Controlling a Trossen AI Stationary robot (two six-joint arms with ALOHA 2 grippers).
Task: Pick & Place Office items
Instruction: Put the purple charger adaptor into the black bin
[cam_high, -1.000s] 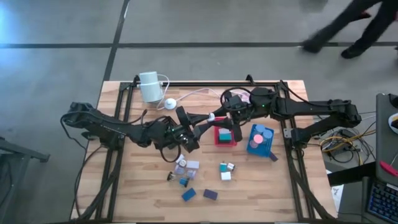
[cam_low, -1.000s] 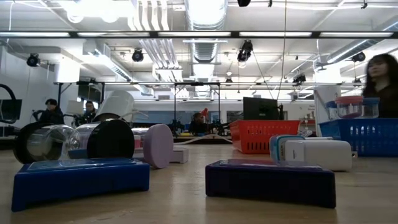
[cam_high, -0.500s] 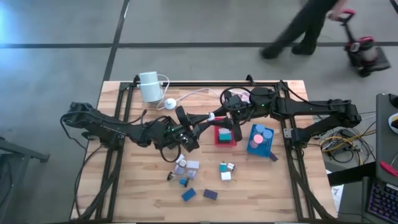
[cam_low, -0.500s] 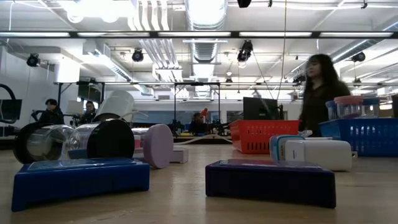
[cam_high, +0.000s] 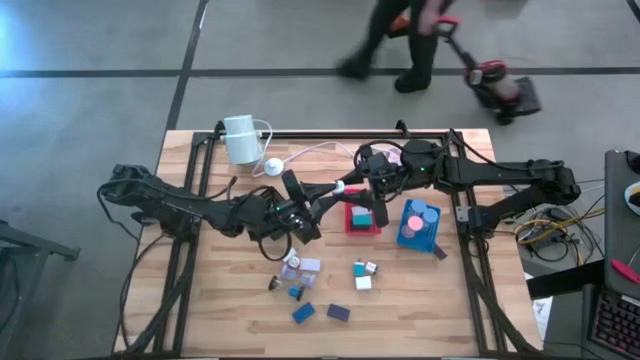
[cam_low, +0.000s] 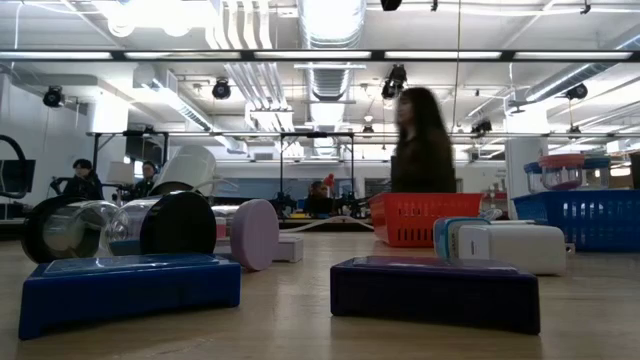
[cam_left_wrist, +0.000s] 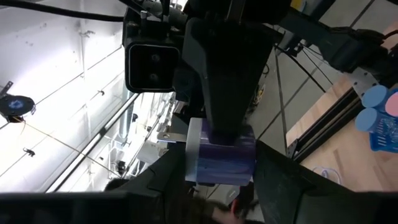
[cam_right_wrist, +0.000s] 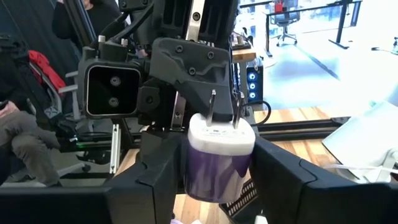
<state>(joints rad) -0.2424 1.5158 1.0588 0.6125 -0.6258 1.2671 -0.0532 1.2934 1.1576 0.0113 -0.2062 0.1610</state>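
– Where is the plug (cam_right_wrist: 219, 155)?
– Up in the air, above the desk (cam_high: 430, 300), just beside the red tray (cam_high: 363, 228), on the side toward the white cylinder (cam_high: 240, 138).

– Held by what?
– Pinched between the left jaws, one finger tight on each side. Also sitting between the right jaws, which come in from over the red tray. Cannot tell if those are squeezing or loose.

– What does it look like?
– Small and chunky. Purple body, white end, two thin metal pins sticking out of the white end.

– And the other pieces?
– A teal block (cam_high: 361, 214) inside the red tray. Pink and blue round ones in the blue tray (cam_high: 416, 238), right next to the red tray. A bunch of little blocks (cam_high: 300, 266) lying loose on the bare wood, on the front side of the red tray. Among them a blue flat block (cam_low: 130, 285) and a dark purple one (cam_low: 435, 292), close to the low camera.

– And the room?
– Light wooden desk with black rails. Grey floor behind. A person (cam_high: 395, 35) walking past with a red floor cleaner (cam_high: 497, 88). Big hall, bright ceiling lamps, people sitting far back.
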